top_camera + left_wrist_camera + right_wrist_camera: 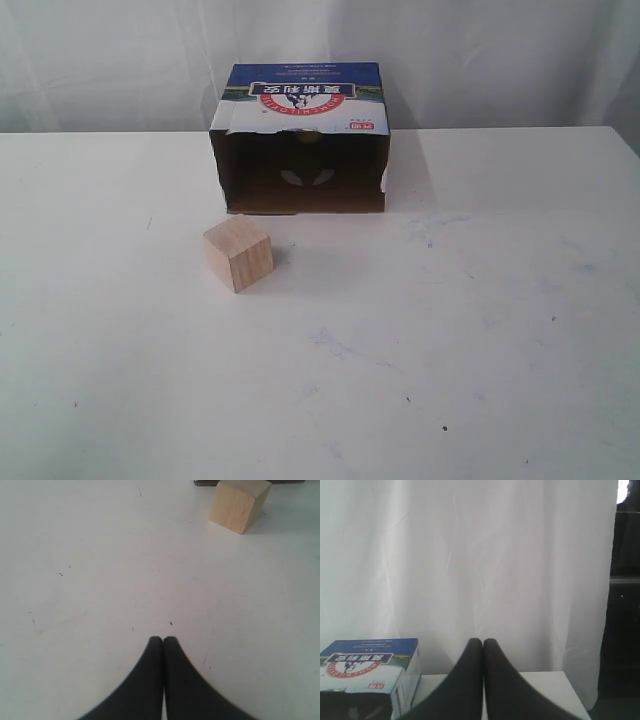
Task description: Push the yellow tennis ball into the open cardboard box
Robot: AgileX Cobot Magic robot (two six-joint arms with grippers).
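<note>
The open cardboard box point(305, 96) stands at the back of the white table, its blue-and-white printed top up and its dark opening facing forward. The yellow tennis ball does not show plainly in any view; a dim yellowish spot sits deep inside the box, and I cannot tell what it is. Neither arm appears in the exterior view. My left gripper point(163, 639) is shut and empty, low over bare tabletop. My right gripper point(483, 641) is shut and empty, held higher and off to the side of the box point(367, 662), facing the curtain.
A pale wooden cube point(238, 253) rests on the table point(450, 330) a little in front of the box's left corner. It also shows ahead of the left fingers as the cube point(239, 504). A white curtain point(470, 555) hangs behind the table.
</note>
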